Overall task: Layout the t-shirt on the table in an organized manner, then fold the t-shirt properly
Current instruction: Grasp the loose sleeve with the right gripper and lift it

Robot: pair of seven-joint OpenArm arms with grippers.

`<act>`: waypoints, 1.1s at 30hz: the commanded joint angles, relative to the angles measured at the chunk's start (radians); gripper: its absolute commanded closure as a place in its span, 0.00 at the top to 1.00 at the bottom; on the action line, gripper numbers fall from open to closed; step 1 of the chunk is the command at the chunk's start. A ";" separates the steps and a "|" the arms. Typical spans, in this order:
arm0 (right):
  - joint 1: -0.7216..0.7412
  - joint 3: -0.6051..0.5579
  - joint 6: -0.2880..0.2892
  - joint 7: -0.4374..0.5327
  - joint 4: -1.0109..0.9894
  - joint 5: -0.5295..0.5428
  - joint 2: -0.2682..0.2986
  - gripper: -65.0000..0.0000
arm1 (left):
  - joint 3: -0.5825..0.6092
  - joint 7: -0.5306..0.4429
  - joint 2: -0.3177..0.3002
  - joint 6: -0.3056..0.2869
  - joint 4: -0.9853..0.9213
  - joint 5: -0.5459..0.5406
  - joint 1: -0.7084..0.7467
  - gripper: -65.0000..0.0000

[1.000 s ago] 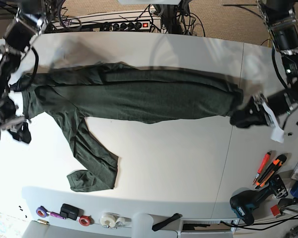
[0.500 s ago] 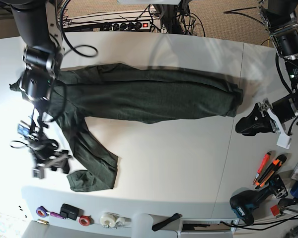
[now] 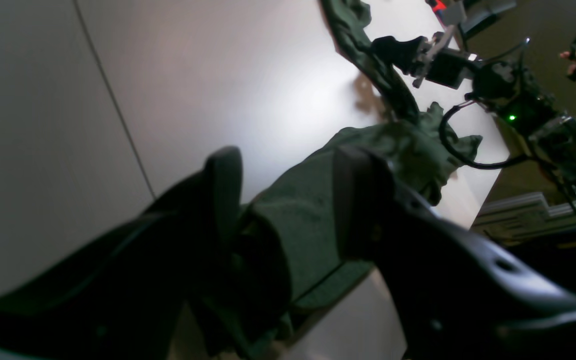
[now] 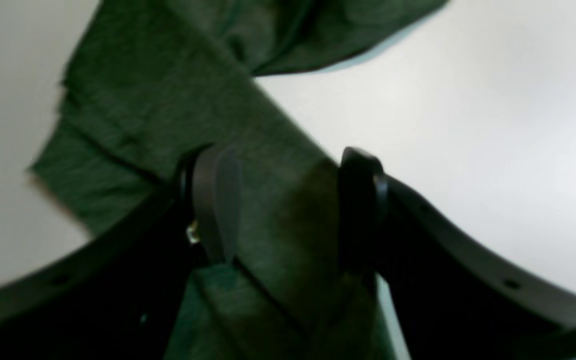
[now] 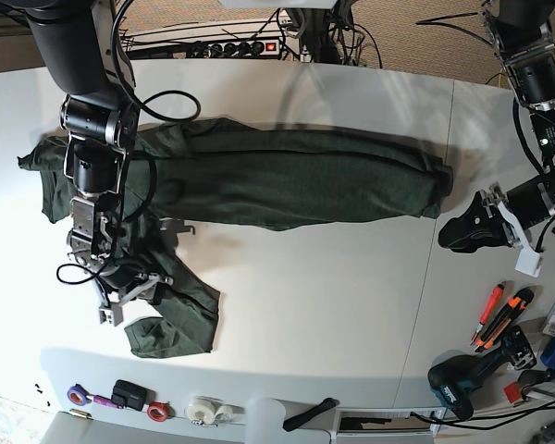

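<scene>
The dark green t-shirt (image 5: 287, 180) lies stretched in a long band across the table (image 5: 333, 305), with a narrower strip running down to the front left. My right gripper (image 5: 134, 282) hovers over that strip. In the right wrist view it (image 4: 288, 200) is open with the fabric (image 4: 158, 95) under its fingers. My left gripper (image 5: 455, 233) sits just off the shirt's right end. In the left wrist view it (image 3: 288, 200) is open, and the shirt (image 3: 313, 200) shows through the gap.
Hand tools (image 5: 499, 319) and a drill (image 5: 462, 381) lie at the right front. Tape rolls (image 5: 208, 410) and small items line the front edge. A power strip (image 5: 231, 46) and cables run along the back. A dark seam (image 5: 442, 240) crosses the table.
My right arm has swung in from the table's left edge onto the shirt's lower strip. My left gripper has stayed open beside the shirt's right end.
</scene>
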 commanded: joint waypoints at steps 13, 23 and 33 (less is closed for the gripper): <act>-0.007 0.002 -0.057 0.004 0.014 0.063 0.016 0.49 | -0.006 -0.019 -0.019 -0.004 0.016 -0.028 -0.019 0.47; -0.072 0.002 0.020 -0.011 0.014 0.180 0.014 0.46 | -0.006 -0.019 -0.019 -0.004 0.016 -0.029 -0.019 0.47; -0.082 0.005 0.252 -0.133 0.099 0.360 0.016 0.00 | -0.006 -0.027 -0.016 -0.004 0.016 -0.029 -0.019 0.47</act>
